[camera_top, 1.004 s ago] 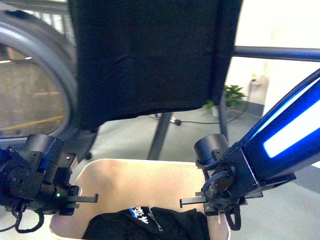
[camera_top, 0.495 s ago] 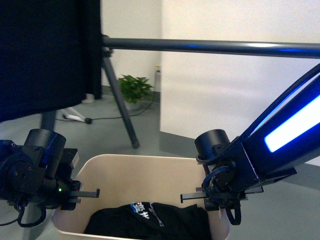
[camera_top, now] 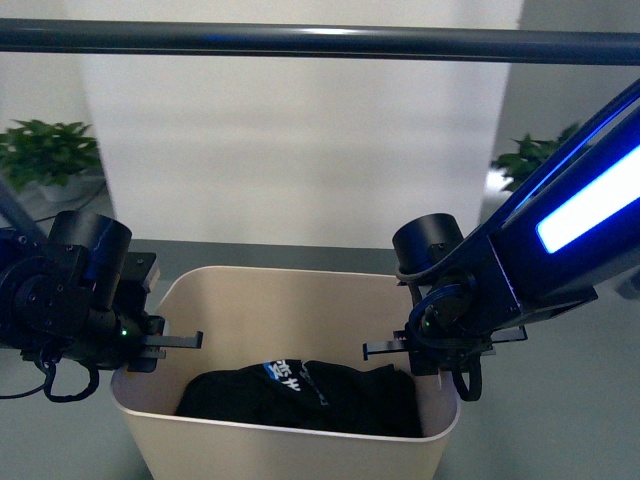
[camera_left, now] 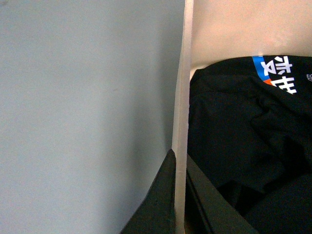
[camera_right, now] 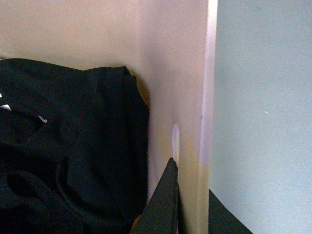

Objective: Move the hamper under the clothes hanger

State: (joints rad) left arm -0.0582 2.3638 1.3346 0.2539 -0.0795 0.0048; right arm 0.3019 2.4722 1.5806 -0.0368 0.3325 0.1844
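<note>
The beige hamper [camera_top: 290, 290] is low in the centre of the front view, with a black garment [camera_top: 300, 395] with a blue and white print lying inside. My left gripper [camera_top: 135, 350] is shut on its left short wall, my right gripper [camera_top: 430, 355] on its right one. In the left wrist view the rim [camera_left: 183, 97] runs between the fingers of the left gripper [camera_left: 179, 195]. In the right wrist view the right gripper [camera_right: 192, 200] pinches the hamper's wall [camera_right: 190, 73] at the rim. The clothes hanger's dark top bar [camera_top: 320, 42] crosses above the hamper.
A white wall panel [camera_top: 300, 150] stands straight ahead behind the hamper. Potted plants sit at the far left [camera_top: 45, 160] and far right [camera_top: 525, 160]. Grey floor [camera_left: 87, 97] lies on both sides of the hamper.
The view has swung right: the hanging black cloth and the rack's slanted leg have slid out on the left. The top bar now spans the whole frame. Both grippers still hold the hamper.
</note>
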